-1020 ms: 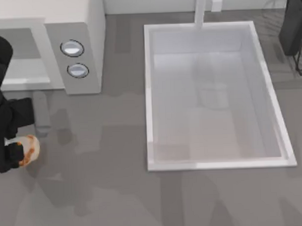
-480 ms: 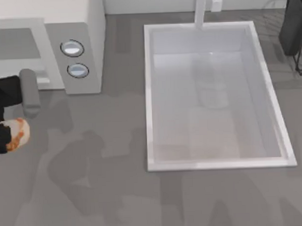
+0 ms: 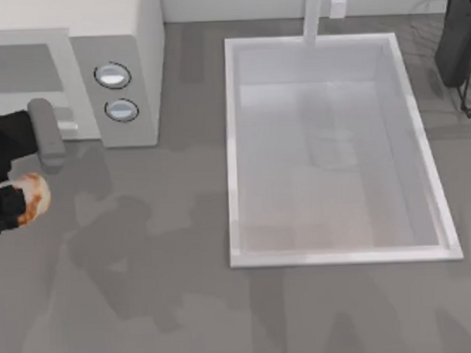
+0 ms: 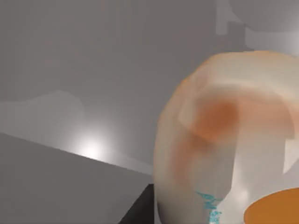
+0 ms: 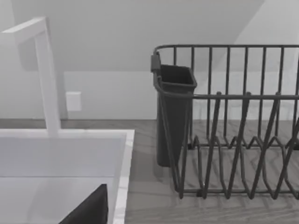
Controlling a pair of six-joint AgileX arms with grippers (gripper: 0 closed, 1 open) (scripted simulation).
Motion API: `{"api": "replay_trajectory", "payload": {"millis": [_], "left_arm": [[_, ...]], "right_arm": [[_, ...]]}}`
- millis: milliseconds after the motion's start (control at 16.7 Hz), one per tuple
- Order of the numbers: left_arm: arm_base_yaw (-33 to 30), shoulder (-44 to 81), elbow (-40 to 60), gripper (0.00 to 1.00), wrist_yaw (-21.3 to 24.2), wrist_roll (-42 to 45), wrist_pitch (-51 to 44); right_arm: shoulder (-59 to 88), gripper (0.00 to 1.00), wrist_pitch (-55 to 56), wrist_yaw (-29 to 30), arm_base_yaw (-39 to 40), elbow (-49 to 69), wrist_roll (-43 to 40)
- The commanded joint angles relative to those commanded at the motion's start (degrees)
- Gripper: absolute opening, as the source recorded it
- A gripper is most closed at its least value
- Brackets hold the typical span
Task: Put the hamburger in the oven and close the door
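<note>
Near edge of the table (image 3: pixel 186 318): bare grey surface, wide open room from the left side across to below the sink.

At the left edge, just in front of the oven: left gripper (image 3: pixel 12 201) clenched on the hamburger (image 3: pixel 32 197), held off the tabletop, bun poking out toward the right of the black fingers. From the left wrist, hamburger (image 4: pixel 229 140) very close up, cream with orange-brown patches, grey surface behind it.

Just beyond, a grey cylindrical part of the left arm (image 3: pixel 47 140) lying across the front edge of the oven (image 3: pixel 130 41). Oven at the far left corner, off-white, grey cavity (image 3: pixel 23 71) open to view, two round knobs (image 3: pixel 113 75) on its right panel. Door not made out in these views.

A strip of free table between the oven's right side and the sink's left rim.

Sink (image 3: pixel 231 146) large, white, rectangular, taking up the middle and right, tap (image 3: pixel 313 15) at its far edge.

Far right corner: dark wire dish rack (image 3: pixel 457 45). From the right wrist, rack (image 5: pixel 233 130) with a dark cup holder (image 5: pixel 173 112) just beside the sink rim (image 5: pixel 122 163). Right gripper: cannot tell its finger state.
</note>
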Motion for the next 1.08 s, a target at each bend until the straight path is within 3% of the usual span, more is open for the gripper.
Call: {"api": "replay_trajectory", "payload": {"millis": [300, 840, 1080], "left_arm": [[3.65, 4.81, -3.17, 0.0, 2.63, -11.34, 21.13], [11.78, 14.17, -14.35, 0.0, 9.45, -40.77, 80.32], [14.51, 17.1, -20.03, 0.0, 12.59, -52.78, 99.26]], "right_arm": [[0.0, 1.0, 0.0, 0.0, 0.0, 0.0, 0.0], [0.0, 1.0, 0.0, 0.0, 0.0, 0.0, 0.0], [0.0, 1.0, 0.0, 0.0, 0.0, 0.0, 0.0]]}}
